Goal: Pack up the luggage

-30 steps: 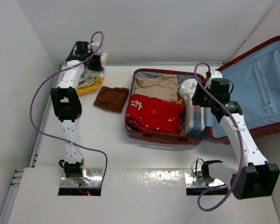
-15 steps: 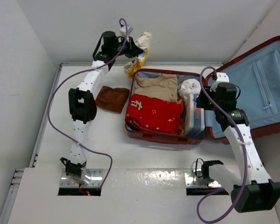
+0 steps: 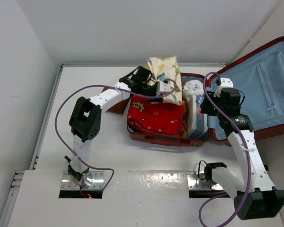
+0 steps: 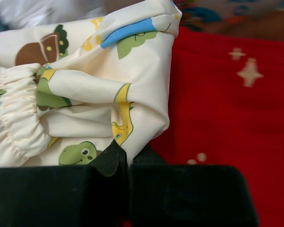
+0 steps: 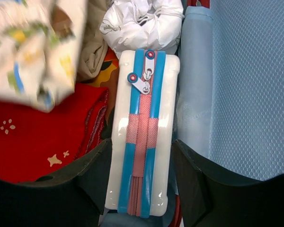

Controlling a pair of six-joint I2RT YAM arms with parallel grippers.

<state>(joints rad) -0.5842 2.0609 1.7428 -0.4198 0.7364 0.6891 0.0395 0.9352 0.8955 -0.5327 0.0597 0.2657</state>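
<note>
The luggage [image 3: 157,138], a dark red suitcase, lies open with its blue-lined lid [image 3: 265,90] leaning back at the right. My left gripper [image 3: 166,90] [image 4: 128,158] is shut on a corner of a cream dinosaur-print cloth [image 3: 165,75] [image 4: 85,85], held above the folded red cloth [image 3: 156,116] [image 4: 227,118] in the case. My right gripper [image 3: 206,111] [image 5: 142,161] hangs part open above a white pouch with a blue zipper [image 5: 142,118] [image 3: 198,120] standing on edge at the case's right side, its fingers not touching the pouch.
A white crumpled bundle [image 5: 142,23] [image 3: 191,87] sits behind the pouch. A brown cloth [image 3: 114,108] lies on the table left of the case, mostly hidden by the left arm. Walls close in at the back and left.
My left arm has swung right from the far left corner, carrying the dinosaur cloth over the suitcase. The right arm shifted slightly and keeps its fingers clear of the pouch.
</note>
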